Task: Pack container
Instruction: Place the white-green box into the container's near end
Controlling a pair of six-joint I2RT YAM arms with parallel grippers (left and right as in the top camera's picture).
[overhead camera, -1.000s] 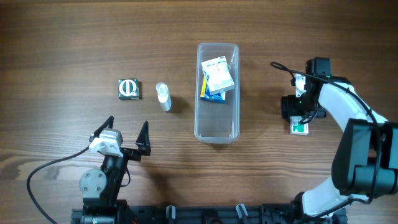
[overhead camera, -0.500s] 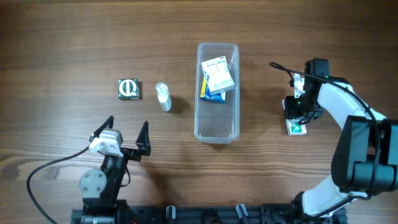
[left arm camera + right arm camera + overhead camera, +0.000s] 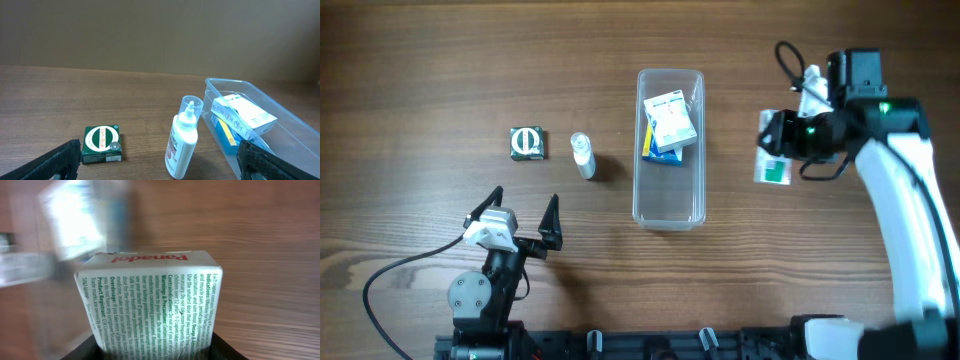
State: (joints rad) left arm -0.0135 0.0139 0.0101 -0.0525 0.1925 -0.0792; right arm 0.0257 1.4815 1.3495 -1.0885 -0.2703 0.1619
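The container (image 3: 669, 202) is a long clear tub at the table's middle, holding a white box on a blue box (image 3: 669, 122); it also shows in the left wrist view (image 3: 295, 131). My right gripper (image 3: 772, 150) is shut on a white and green Panadol box (image 3: 775, 170), held above the table to the right of the container. The box fills the right wrist view (image 3: 152, 305) between the black jaws. My left gripper (image 3: 525, 220) is open and empty near the front left.
A small white bottle (image 3: 582, 155) stands left of the container, also in the left wrist view (image 3: 182, 140). A dark green box (image 3: 527, 143) lies further left, also in the left wrist view (image 3: 101, 144).
My right gripper has lifted the white and green box off the table and moved it up and left, toward the container. The left arm has not moved.
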